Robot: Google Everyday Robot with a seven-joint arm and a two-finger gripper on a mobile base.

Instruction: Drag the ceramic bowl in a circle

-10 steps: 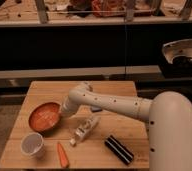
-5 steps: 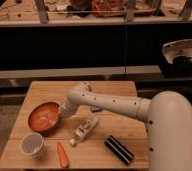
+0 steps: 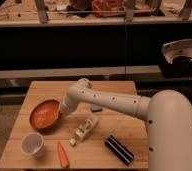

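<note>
**Wooden bench with an orange-red bowl at the arm's tip**

Pale wooden planks make up the bench (image 3: pixel 114 90), which stands before a long dark counter, with a cluttered, brightly lit shelf running across the top of the view. At the far right, beyond the bench, sits a round metal fixture with a dark hollow (image 3: pixel 181 52).

Over the left half of the bench the gripper holds the wide, shallow, round orange-red ceramic bowl (image 3: pixel 44 114). It is glossy, with a brighter orange inside and a darker, brownish rim. It is the largest dish here, is held tilted, and looks empty.

The robot's thick white arm (image 3: pixel 114 102) reaches in from the bulky white body at the lower right, bends at a rounded joint and slants down to the left. The gripper (image 3: pixel 60 111) is at the right edge of the bowl, at the rim. It is closed on the rim.

A small white cup (image 3: pixel 32 144) stands upright in front of the bowl, near the bench's front left corner. Just right of it lies a slim orange carrot-shaped piece (image 3: pixel 62 155). A whitish bottle (image 3: pixel 85 129) lies on its side near the middle, apart from the bowl. A black oblong block (image 3: pixel 119 149) lies slantwise toward the front right. A small grey-blue item (image 3: pixel 96 107) peeks out under the arm.
</note>
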